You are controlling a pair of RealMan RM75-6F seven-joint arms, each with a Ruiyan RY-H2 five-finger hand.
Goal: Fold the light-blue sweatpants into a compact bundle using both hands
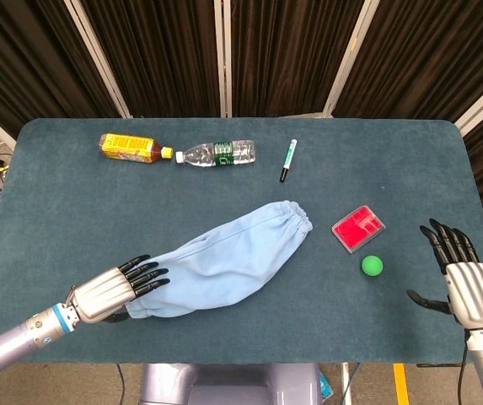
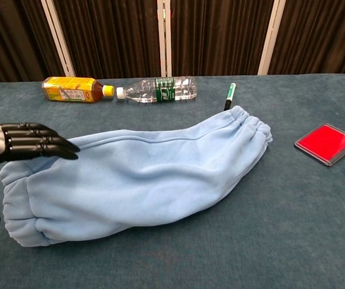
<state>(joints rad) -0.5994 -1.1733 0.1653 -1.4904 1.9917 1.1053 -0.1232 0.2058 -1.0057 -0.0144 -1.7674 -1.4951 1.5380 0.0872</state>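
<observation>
The light-blue sweatpants (image 1: 224, 263) (image 2: 136, 177) lie folded lengthwise in a long diagonal shape at the table's middle, cuffs at the near left and waistband (image 1: 296, 217) at the far right. My left hand (image 1: 116, 289) (image 2: 21, 142) hovers flat over the cuff end, its fingers stretched out above the cloth and holding nothing. My right hand (image 1: 464, 281) is far off at the right table edge, fingers spread, empty. The chest view does not show it.
Along the far side lie an orange-labelled bottle (image 1: 130, 147), a clear water bottle (image 1: 218, 153) and a green pen (image 1: 287, 159). A red flat case (image 1: 358, 228) and a green ball (image 1: 372, 266) sit right of the sweatpants, between them and my right hand.
</observation>
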